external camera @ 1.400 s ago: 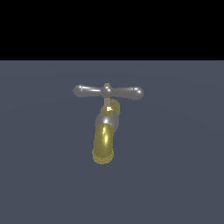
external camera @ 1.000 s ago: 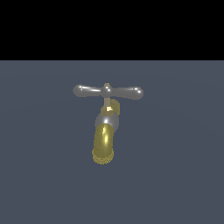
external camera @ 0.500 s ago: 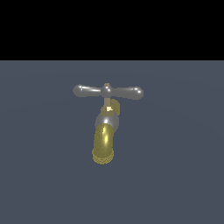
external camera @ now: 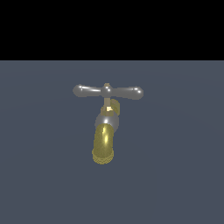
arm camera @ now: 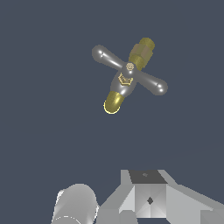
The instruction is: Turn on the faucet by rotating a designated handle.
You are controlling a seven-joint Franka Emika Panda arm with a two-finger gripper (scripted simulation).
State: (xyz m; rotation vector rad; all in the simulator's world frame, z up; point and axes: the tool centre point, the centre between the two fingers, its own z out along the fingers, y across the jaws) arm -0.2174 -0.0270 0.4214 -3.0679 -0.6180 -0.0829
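Here, surface: flat slate-blue floor [external camera: 175,183], black backdrop above.
Faucet [external camera: 104,142]: standing alone, handle [external camera: 107,91] level.
Gripper: state untellable.

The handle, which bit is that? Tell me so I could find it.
Find the faucet standing alone on the dark grey floor. Its gold spout curves down toward the exterior view; a thin stem rises above it. The handle is the silver crossbar on top, with two knobbed arms, not gold.

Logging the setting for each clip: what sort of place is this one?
A bare simulated test scene, not a real room: a lone brass-gold faucet with a glossy silver crossbar handle on a featureless grey-blue floor under a black void.
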